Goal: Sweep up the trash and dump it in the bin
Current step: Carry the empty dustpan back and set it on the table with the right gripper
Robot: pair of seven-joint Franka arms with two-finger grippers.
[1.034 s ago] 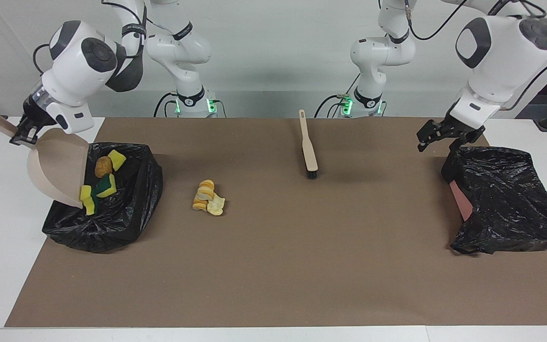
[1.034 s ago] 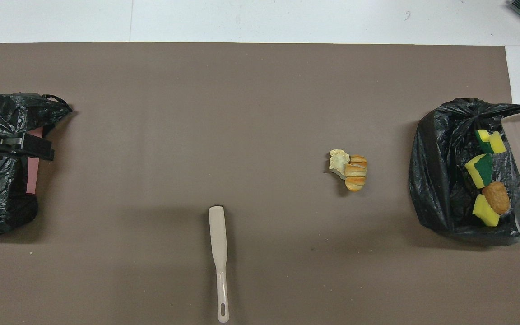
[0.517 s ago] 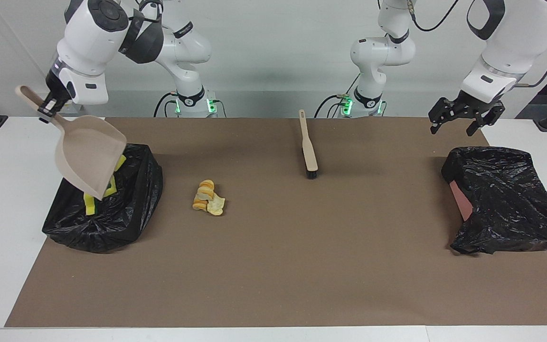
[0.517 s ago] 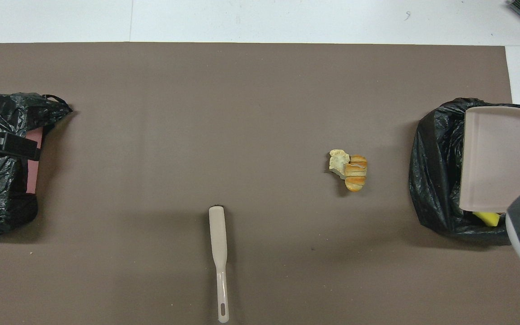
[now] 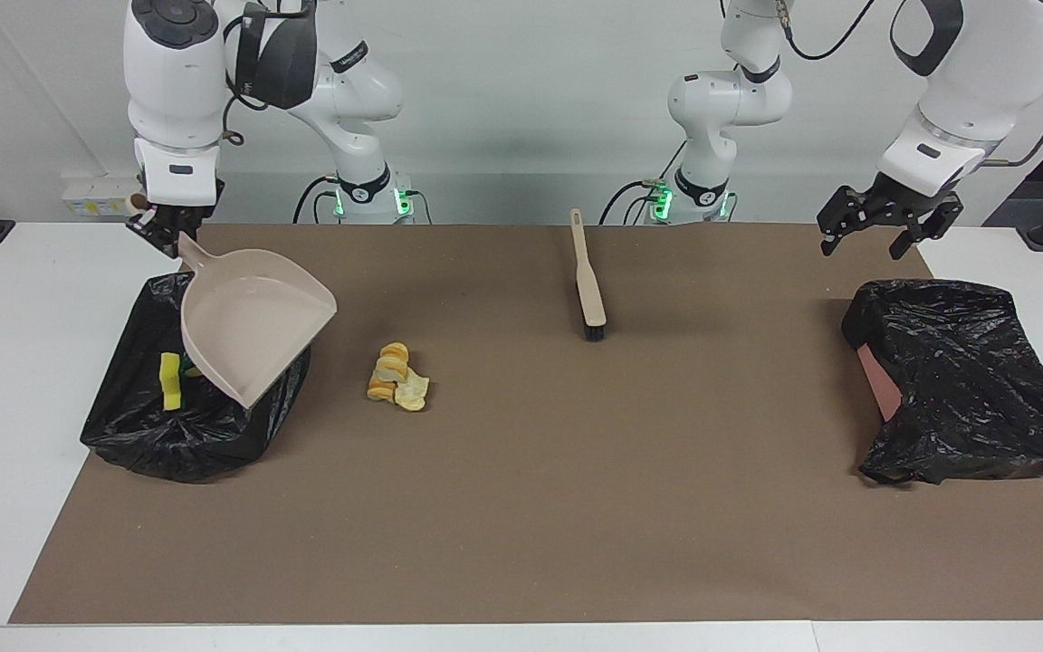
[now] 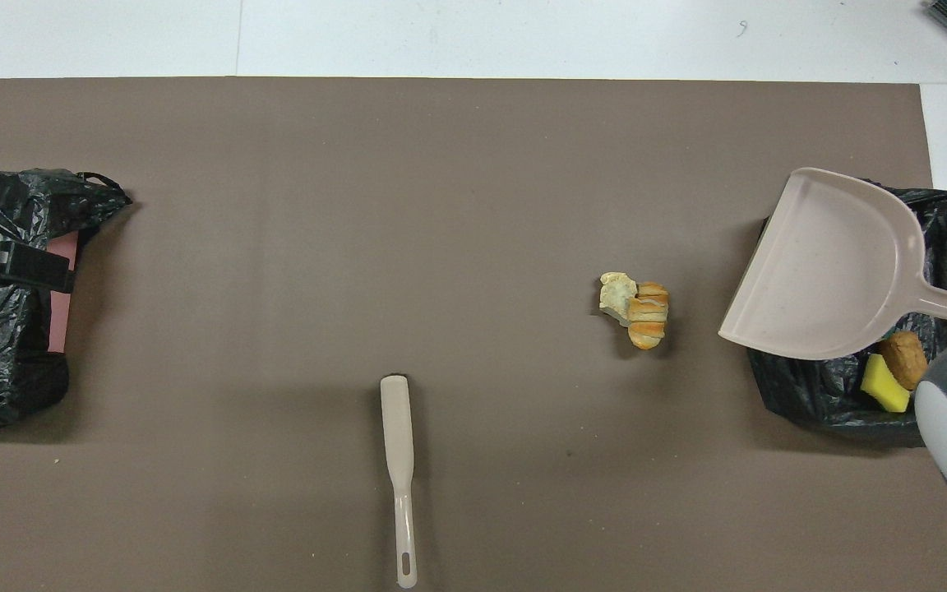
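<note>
1. The right gripper (image 5: 165, 228) holds the beige plastic dustpan (image 5: 254, 326) by its handle, fingers clamped on it, over the black bag-lined bin (image 5: 137, 426) at the right arm's end of the table.
2. In that bin lie a yellow sponge chunk (image 6: 884, 383) and a golden-brown bread-like lump (image 6: 906, 358); more may hide under the pan.
3. The pale tan-and-cream bread-like pieces (image 5: 397, 377) sit on the brown mat (image 5: 521, 507), near the bin.
4. They look light and crumbly, so better swept than pinched.
5. The beige long-handled brush (image 5: 588, 279) looks stiff; grasp mid-handle.
6. The left gripper (image 5: 884, 222), fingers spread wide and empty, waits over the second black bag (image 5: 965, 380).
</note>
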